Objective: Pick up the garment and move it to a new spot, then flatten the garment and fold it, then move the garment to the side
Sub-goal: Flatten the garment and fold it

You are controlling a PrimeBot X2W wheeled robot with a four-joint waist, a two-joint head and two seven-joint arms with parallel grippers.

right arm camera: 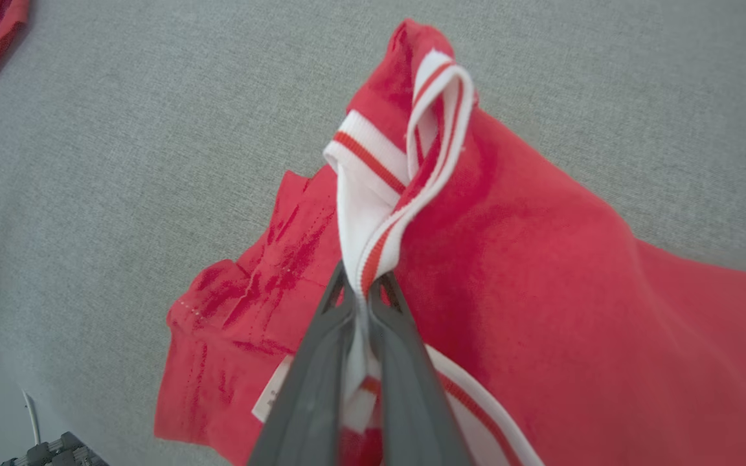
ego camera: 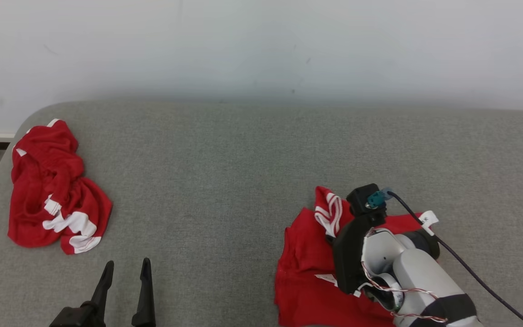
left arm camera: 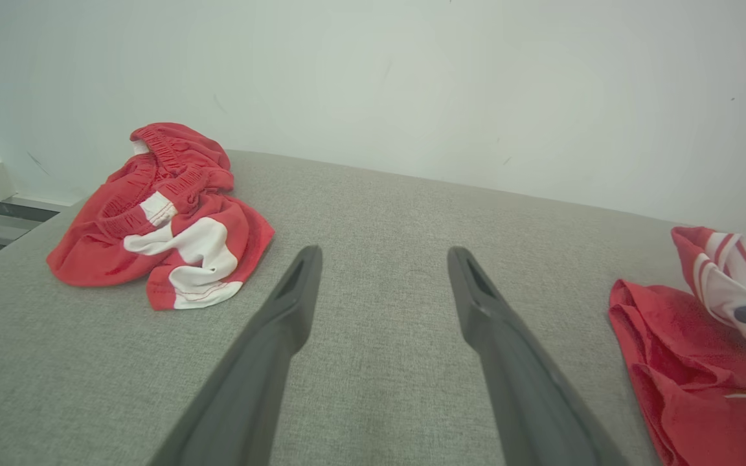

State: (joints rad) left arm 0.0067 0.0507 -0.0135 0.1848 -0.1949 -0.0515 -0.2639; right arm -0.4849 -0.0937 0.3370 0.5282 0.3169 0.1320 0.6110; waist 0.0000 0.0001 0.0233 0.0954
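My right gripper (right arm camera: 363,285) is clamped tight on the striped trim (right arm camera: 379,175) of the red garment (ego camera: 304,254), which lies bunched at the near right of the grey tabletop (ego camera: 225,181). My left gripper (left arm camera: 384,252) hangs with its fingers spread wide over bare grey. A second red garment (ego camera: 52,190) sits crumpled by the left edge, with loads of open room between the two.

Grey upholstered surface (ego camera: 243,150), plain white wall (ego camera: 261,45) behind, soft even light
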